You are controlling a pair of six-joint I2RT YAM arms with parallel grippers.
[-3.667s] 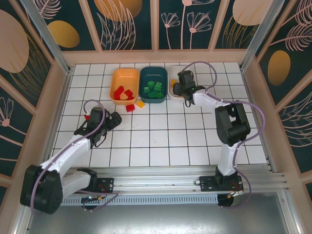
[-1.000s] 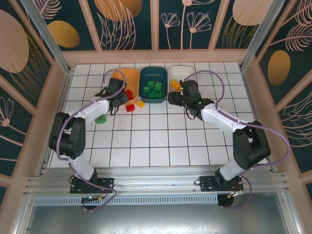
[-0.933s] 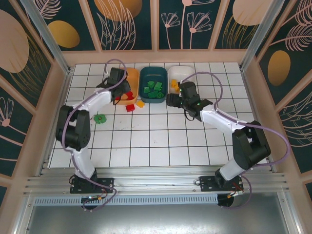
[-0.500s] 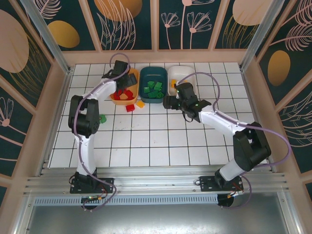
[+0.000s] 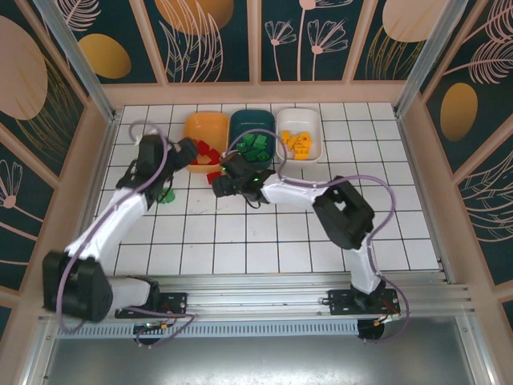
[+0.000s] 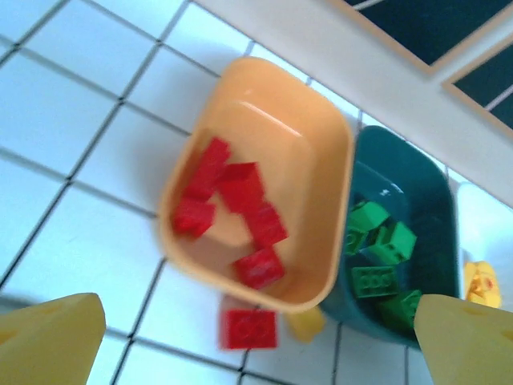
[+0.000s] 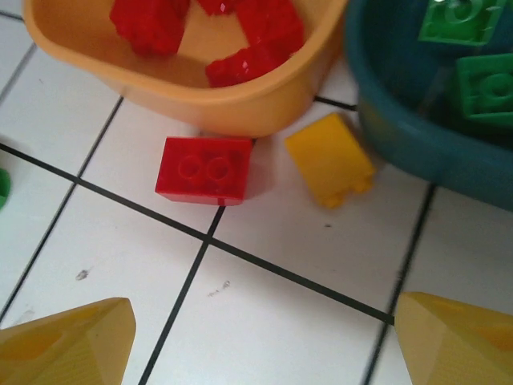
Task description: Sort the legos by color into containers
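Observation:
The orange tray holds several red legos. Green legos lie in the dark teal tray, and yellow ones in the white tray. A loose red lego and a yellow lego rest on the tiles against the front of the orange and teal trays. My right gripper hovers open and empty just short of them. By the orange tray's left side my left gripper hangs open and empty. One green lego lies on the floor below the left arm.
The white tiled floor is ringed by a low wooden wall. My right arm stretches across the middle toward the left. The three trays stand side by side at the back.
My left gripper opened over the orange tray and drew back to its left side. My right arm swung left from the white tray to the loose red and yellow legos.

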